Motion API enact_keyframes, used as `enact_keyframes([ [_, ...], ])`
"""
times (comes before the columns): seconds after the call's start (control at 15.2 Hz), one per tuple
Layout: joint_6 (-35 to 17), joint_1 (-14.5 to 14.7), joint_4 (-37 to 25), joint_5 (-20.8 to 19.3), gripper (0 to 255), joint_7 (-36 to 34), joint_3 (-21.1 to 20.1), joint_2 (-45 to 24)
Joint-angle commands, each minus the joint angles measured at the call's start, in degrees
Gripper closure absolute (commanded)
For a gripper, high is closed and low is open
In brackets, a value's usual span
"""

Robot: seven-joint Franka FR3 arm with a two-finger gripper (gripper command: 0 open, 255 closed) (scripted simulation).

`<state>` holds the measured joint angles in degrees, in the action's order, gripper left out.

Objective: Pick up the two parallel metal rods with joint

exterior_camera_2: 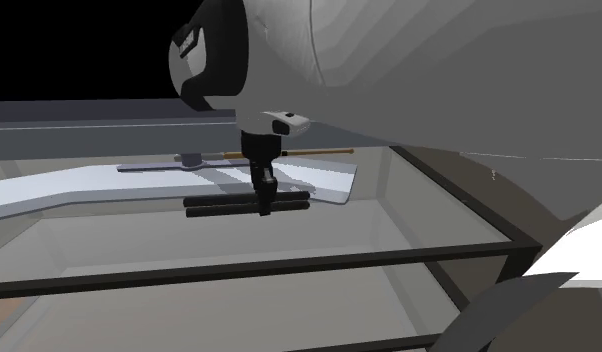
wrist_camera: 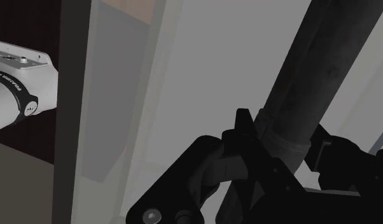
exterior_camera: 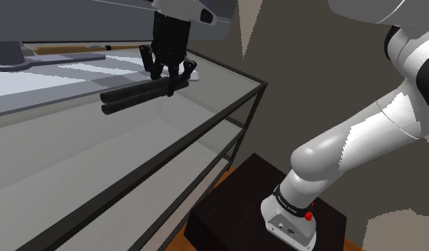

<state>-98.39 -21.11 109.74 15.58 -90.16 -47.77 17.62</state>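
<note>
Reaching down over the glass-topped bench [exterior_camera: 170, 148], the black gripper [exterior_camera: 169, 73] sits in the upper middle of the shoulder view, its fingers pinching the pair of dark rods [exterior_camera: 131, 98] at the jointed end. From there the rods run side by side toward the left of the frame, low over the glass; whether they rest on it or hang just above it cannot be told.

In the second exterior view the rods [exterior_camera_2: 219, 206] lie level across the middle of the frame, with the gripper [exterior_camera_2: 264, 200] crossing them right of their middle, behind the bench's dark front rim [exterior_camera_2: 289, 265].

The wrist view shows the gripper [wrist_camera: 279, 137] clasping a collar on one thick rod [wrist_camera: 305, 83].

The white arm [exterior_camera: 363, 142] rises from the dark stand [exterior_camera: 234, 200] at the shoulder view's lower right.
</note>
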Motion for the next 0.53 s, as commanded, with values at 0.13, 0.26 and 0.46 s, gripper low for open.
enact_keyframes([
  [0.13, 1.32, -0.05, -1.13, -0.01, 255, 0.11, 0.41, 0.18],
  [0.26, 2.81, -0.19, -2.84, -0.26, 255, -0.12, 0.51, -0.08],
  [0.46, 5.06, -0.47, -5.52, -0.68, 255, -0.52, 0.54, -0.58],
])
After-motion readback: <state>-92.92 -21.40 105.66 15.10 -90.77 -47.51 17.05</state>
